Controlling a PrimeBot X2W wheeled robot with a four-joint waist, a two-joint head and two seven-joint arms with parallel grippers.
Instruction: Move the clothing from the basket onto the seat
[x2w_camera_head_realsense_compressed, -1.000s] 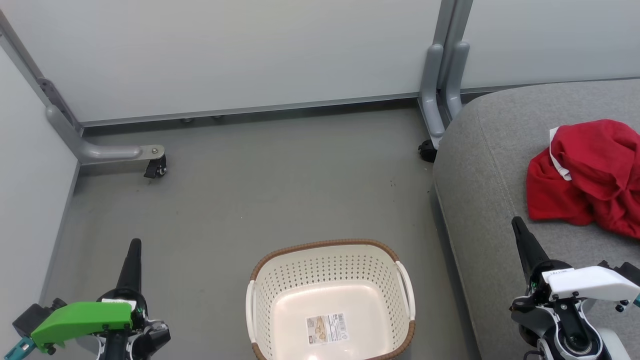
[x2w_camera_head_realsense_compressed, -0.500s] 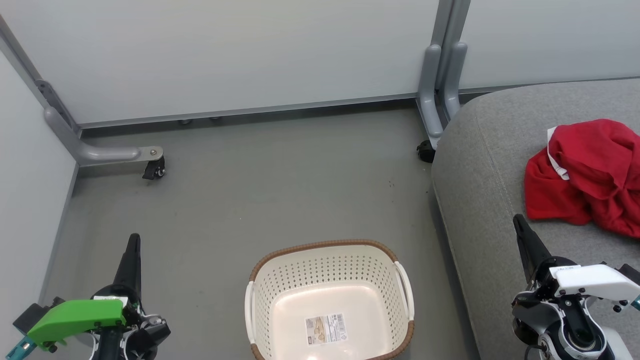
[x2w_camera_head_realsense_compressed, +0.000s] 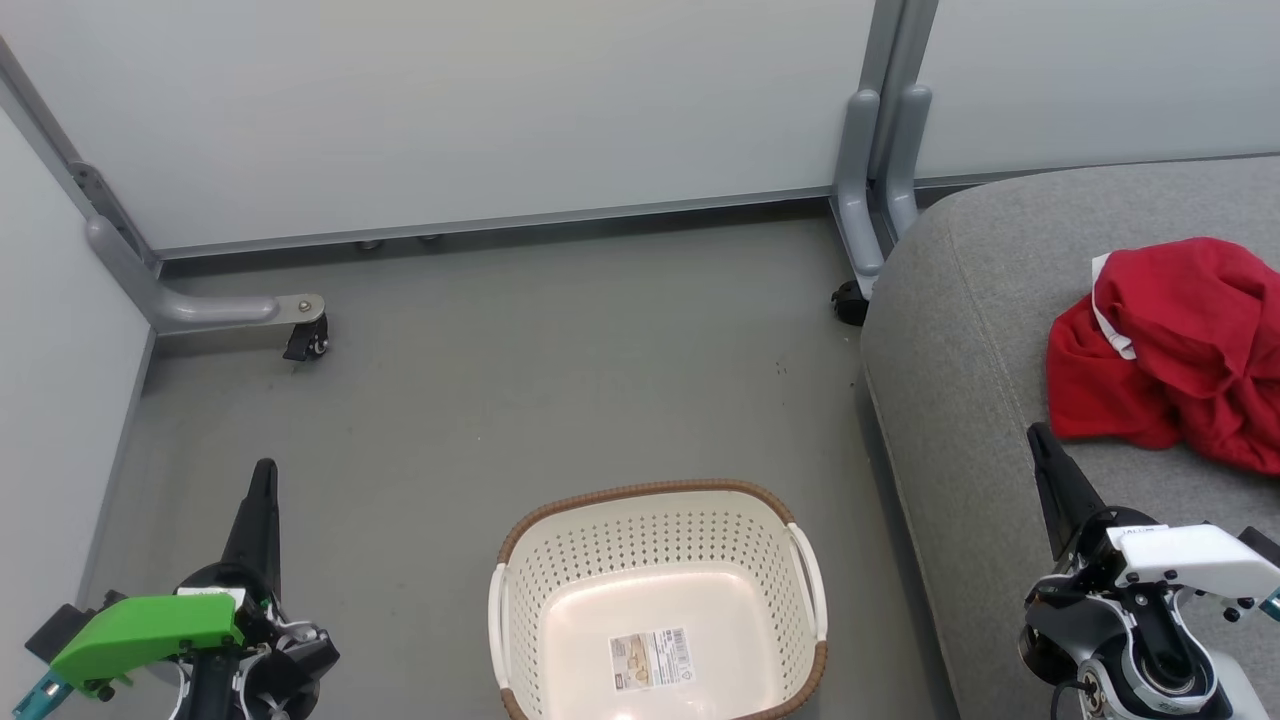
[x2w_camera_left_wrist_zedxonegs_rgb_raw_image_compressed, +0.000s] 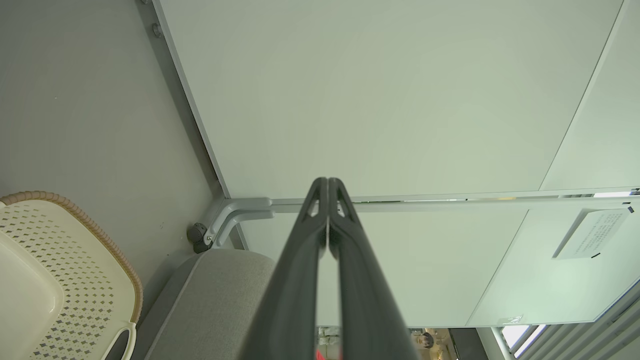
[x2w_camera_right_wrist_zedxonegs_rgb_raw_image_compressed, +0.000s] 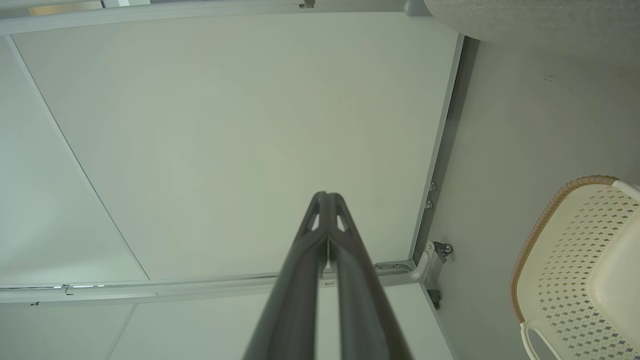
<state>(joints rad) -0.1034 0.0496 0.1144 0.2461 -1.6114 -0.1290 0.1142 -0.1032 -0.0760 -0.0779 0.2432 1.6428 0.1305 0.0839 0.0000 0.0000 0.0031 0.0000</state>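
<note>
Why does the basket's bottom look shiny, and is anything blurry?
Head view: soft even light leaves a pale glare on the basket floor. Left wrist view: left gripper sharp, a blown-out bright patch at lower right. Right wrist view: right gripper sharp, no glare.

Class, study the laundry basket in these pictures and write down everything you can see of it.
The basket is cream-white plastic, rounded rectangular, its walls perforated, with a brown woven-look rim, white side handles and a label sticker on its smooth bottom. It stands upright on the grey floor, left of the seat without touching it, and holds no clothing in the part that shows.
</note>
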